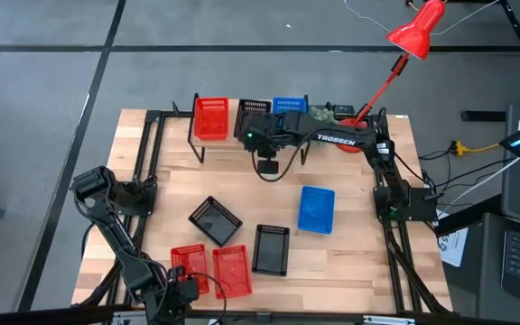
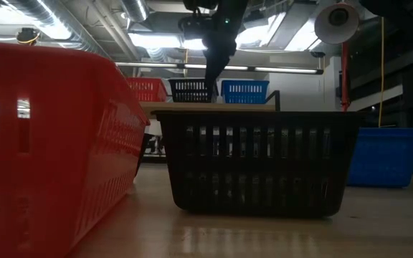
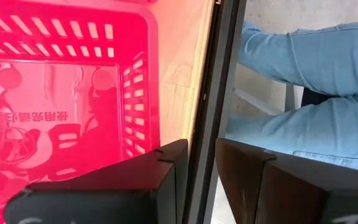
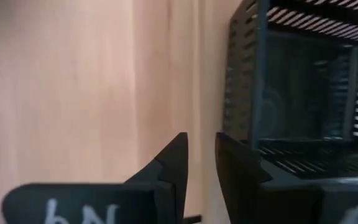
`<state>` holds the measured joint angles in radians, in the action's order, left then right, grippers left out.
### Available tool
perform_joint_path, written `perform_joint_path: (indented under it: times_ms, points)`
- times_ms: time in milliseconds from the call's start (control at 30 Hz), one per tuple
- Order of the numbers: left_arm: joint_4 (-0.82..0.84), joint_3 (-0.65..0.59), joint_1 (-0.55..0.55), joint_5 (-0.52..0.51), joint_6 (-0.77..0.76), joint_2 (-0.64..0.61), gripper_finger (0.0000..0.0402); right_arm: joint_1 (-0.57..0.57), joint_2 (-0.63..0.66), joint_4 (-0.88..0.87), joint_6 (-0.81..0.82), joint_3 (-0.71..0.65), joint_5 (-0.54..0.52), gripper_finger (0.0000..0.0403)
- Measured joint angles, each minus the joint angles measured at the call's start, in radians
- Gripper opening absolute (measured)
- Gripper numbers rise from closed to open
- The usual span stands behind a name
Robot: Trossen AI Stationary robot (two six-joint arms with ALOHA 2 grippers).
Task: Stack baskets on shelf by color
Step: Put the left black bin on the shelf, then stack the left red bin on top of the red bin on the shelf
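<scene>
The shelf [image 1: 242,144] stands at the table's far side with one red basket [image 1: 210,119], one black basket [image 1: 254,112] and one blue basket [image 1: 289,106] on it in a row. On the table lie two black baskets [image 1: 215,219] [image 1: 271,248], a blue basket [image 1: 316,208] and two red baskets [image 1: 188,262] [image 1: 231,271]. My right gripper [image 1: 267,167] hangs slightly open and empty over the shelf's near edge, just in front of the black basket [image 4: 303,93]. My left gripper [image 1: 183,289] is slightly open and empty at the near edge, beside a red basket [image 3: 61,93].
A red desk lamp [image 1: 413,32] leans over the table's far right corner. Black frame rails [image 1: 143,162] run along the left and right sides. A person's legs in jeans [image 3: 309,81] are just past the near edge. Bare wood lies between the shelf and the loose baskets.
</scene>
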<state>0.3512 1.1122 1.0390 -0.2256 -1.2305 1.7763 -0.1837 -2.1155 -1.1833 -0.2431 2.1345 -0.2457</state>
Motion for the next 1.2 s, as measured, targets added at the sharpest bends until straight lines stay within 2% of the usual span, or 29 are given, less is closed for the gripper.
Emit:
perform_joint_path:
  times_ms: [367,567,767,867,1033,1200]
  points:
    - [0.000,0.000,0.000,0.000,0.010,0.000,0.0074,-0.002,0.000,0.019,-0.005,0.000,-0.027,0.0080]
    - [0.001,0.000,0.000,0.000,0.012,0.000,0.0074,0.031,0.000,0.007,0.070,0.047,0.094,0.0080]
    - [0.042,0.001,-0.010,0.001,0.023,0.000,0.0074,0.137,0.003,-0.154,0.206,0.224,0.111,0.0080]
    - [0.026,0.001,-0.020,0.000,0.031,0.000,0.0074,0.202,0.072,-0.146,0.266,0.177,0.128,0.0080]
    - [-0.050,0.001,-0.024,0.006,0.075,-0.021,0.0074,0.328,0.156,-0.244,0.412,0.175,0.259,0.0080]
    - [-0.007,0.001,-0.024,-0.001,0.102,-0.026,0.0074,0.508,0.209,-0.364,0.527,0.174,0.262,0.0080]
